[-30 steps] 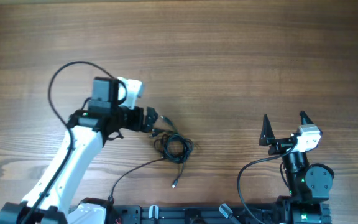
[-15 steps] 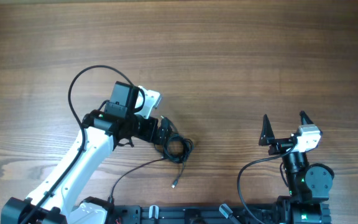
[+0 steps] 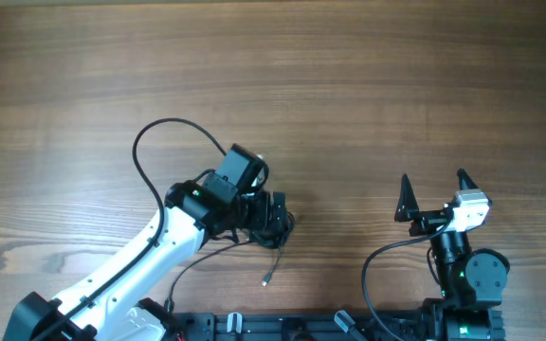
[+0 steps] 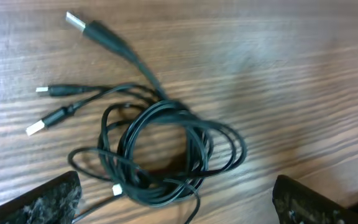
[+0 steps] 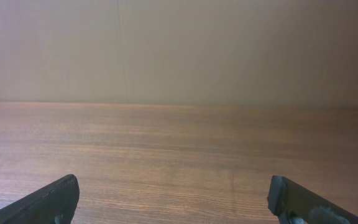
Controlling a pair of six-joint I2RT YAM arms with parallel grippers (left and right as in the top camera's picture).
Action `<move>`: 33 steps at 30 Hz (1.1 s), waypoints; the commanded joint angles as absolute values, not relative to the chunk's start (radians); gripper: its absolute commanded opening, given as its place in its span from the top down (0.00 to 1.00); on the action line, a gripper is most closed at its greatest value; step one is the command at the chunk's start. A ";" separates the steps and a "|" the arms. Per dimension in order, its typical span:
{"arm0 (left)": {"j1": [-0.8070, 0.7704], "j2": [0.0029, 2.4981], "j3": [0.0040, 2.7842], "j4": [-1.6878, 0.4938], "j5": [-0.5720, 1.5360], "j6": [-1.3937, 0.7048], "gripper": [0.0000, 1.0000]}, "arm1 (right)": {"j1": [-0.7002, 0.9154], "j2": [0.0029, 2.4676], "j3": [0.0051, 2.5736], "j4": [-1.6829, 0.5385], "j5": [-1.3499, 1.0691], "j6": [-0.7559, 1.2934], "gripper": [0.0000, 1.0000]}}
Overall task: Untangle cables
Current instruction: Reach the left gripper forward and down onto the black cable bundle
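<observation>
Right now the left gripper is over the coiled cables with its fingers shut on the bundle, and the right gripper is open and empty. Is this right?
Not quite. The left gripper is open, not shut: in the left wrist view its fingers stand wide apart on either side of the cables, gripping nothing. The rest holds: the right gripper is open and empty.

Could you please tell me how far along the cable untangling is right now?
Nothing looks done: the cables lie in one knotted coil. In hand: the left gripper is open over it, a finger on either side, gripping nothing. Left: grasping and pulling the strands apart; the right gripper sits open, well aside.
</observation>
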State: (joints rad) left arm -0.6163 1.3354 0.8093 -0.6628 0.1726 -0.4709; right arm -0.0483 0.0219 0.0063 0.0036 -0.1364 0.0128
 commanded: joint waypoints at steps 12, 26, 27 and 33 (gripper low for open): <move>-0.620 1.404 0.821 -0.825 0.065 -0.955 0.00 | -0.042 0.016 0.005 0.007 -0.128 0.002 0.00; -0.734 1.460 0.783 -0.735 -0.061 -0.951 0.20 | -0.042 0.016 0.005 0.007 -0.128 0.002 0.00; -0.751 1.460 0.783 -0.736 -0.093 -0.951 0.21 | -0.042 0.016 0.005 0.007 -0.128 0.002 0.00; -0.778 1.461 0.783 -0.738 -0.185 -0.950 0.27 | -0.042 0.016 0.005 0.007 -0.128 0.002 0.00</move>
